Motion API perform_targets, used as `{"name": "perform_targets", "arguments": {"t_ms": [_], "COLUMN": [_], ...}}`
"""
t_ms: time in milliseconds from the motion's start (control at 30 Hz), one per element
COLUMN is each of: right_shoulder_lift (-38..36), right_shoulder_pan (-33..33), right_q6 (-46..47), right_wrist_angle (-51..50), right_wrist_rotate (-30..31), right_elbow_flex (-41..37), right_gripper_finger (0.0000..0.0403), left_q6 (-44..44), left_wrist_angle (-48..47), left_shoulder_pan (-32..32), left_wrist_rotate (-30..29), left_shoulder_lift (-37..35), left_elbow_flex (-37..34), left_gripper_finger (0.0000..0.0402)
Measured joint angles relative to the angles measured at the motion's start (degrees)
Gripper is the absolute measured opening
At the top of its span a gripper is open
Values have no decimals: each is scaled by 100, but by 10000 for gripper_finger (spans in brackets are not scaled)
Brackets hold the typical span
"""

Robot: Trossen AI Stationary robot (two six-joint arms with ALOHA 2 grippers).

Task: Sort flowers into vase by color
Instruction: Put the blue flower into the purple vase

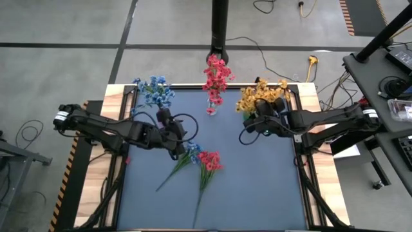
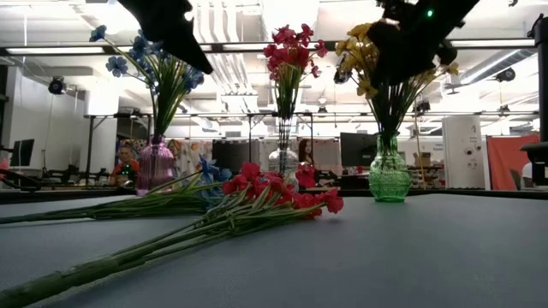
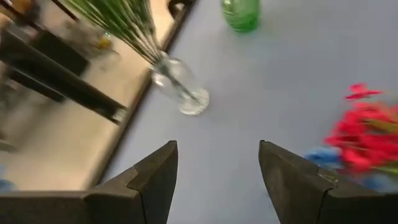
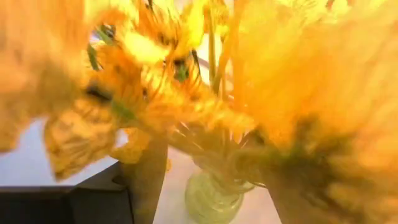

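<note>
While the right gripper hangs among yellow flowers over the green vase, fingers unreadable behind blossoms, the left gripper hovers spread. Red flowers and blue flowers lie on the table.

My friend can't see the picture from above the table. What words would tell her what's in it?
Three vases stand along the far edge of a dark blue table: blue flowers, red flowers and yellow-orange flowers. A loose blue sprig and red sprig lie mid-table. The left gripper hovers beside them; the right gripper is at the yellow-orange bunch.
</note>
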Motion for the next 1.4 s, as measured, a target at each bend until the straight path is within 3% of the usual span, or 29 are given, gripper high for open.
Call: {"name": "perform_targets", "arguments": {"t_ms": [200, 367, 833, 1100, 1400], "right_shoulder_lift": [-2, -2, -20, -24, -22], "right_shoulder_pan": [90, 101, 404, 846, 1398], "right_q6": [100, 104, 496, 537, 607], "right_wrist_angle": [-706, -1164, -2479, -2622, -2624], "right_wrist_rotate": [-1, -170, -1232, -1680, -1810], "right_elbow_flex": [456, 705, 1415, 1541, 1534], "right_gripper_finger": [240, 248, 259, 251, 251], "left_q6": [-889, -1429, -4140, -4942, -4815], "left_wrist_angle": [-335, -510, -1594, -1589, -1550], "left_shoulder_pan": [-178, -360, -1174, -1817, -2210], "left_wrist_rotate": [1015, 1439, 2796, 2854, 2569], "left_shoulder_lift": [4, 4, 241, 817, 1827], "left_elbow_flex": [106, 110, 112, 112, 112], "left_gripper_finger": [207, 207, 207, 207, 207]}}
